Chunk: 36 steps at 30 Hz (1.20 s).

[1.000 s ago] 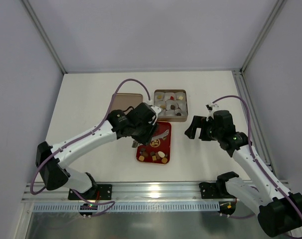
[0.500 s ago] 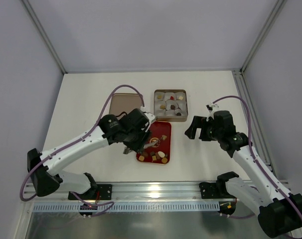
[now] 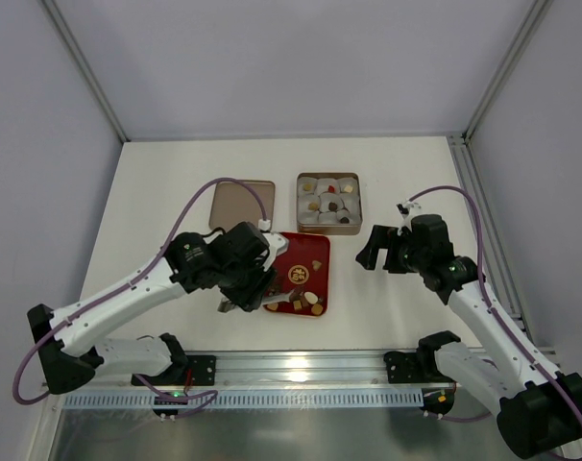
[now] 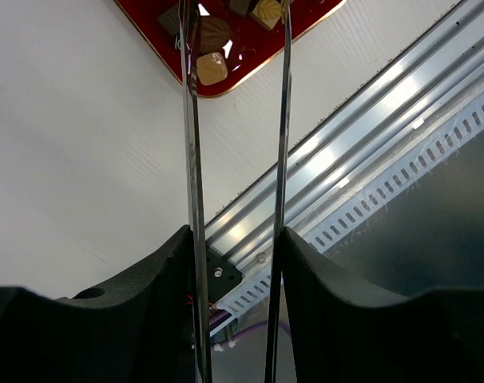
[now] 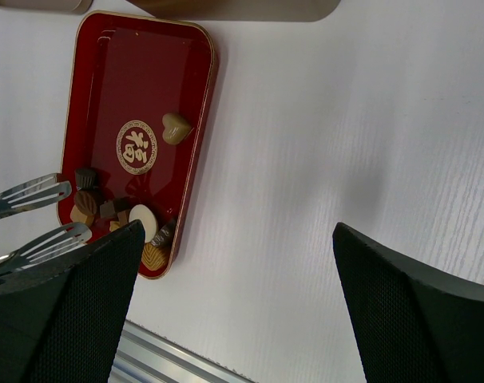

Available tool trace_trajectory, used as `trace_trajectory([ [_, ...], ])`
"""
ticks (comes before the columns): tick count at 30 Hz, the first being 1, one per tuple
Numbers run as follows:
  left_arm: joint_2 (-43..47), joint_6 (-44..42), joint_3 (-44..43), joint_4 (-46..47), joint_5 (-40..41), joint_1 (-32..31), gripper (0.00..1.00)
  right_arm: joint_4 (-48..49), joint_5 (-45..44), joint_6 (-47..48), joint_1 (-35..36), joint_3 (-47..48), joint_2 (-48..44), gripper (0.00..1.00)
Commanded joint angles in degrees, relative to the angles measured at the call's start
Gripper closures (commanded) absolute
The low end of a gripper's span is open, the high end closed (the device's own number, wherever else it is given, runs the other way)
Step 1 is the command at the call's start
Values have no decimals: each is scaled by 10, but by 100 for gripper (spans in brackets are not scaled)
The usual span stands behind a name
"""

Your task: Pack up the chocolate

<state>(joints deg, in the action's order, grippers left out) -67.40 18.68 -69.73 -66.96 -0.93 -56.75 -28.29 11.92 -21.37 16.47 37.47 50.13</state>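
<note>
Tongs (image 4: 196, 199) clamped in left gripper (image 4: 236, 239), tips apart: centre one chocolate (image 4: 212, 68), frame top, before squeezing; right gripper (image 3: 370, 246) agape.

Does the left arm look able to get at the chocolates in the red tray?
Probably yes: the left hand holds tongs whose parted tips are at the edge of the red tray, beside the chocolates, nothing between.

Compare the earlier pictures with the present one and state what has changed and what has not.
The left end effector, gripping the tongs, drew back from the tin toward the near left; the tong tips now hover over the near end of the red tray. No pickup or release shows. The right end effector, tin, lid and tray stayed put.
</note>
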Motion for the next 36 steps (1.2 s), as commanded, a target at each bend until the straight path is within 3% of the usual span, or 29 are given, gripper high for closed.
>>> trace_trajectory([
  [1,-7,-14,-2,0,4,-5,54,12,1,0,3,-1,-4,0],
  [16,-39,-16,-13,13,35,-17,60,9,-5,4,3,-6,-12,0],
  [36,-63,-18,-21,21,37,-32,61,12,-4,5,3,-12,-15,0],
])
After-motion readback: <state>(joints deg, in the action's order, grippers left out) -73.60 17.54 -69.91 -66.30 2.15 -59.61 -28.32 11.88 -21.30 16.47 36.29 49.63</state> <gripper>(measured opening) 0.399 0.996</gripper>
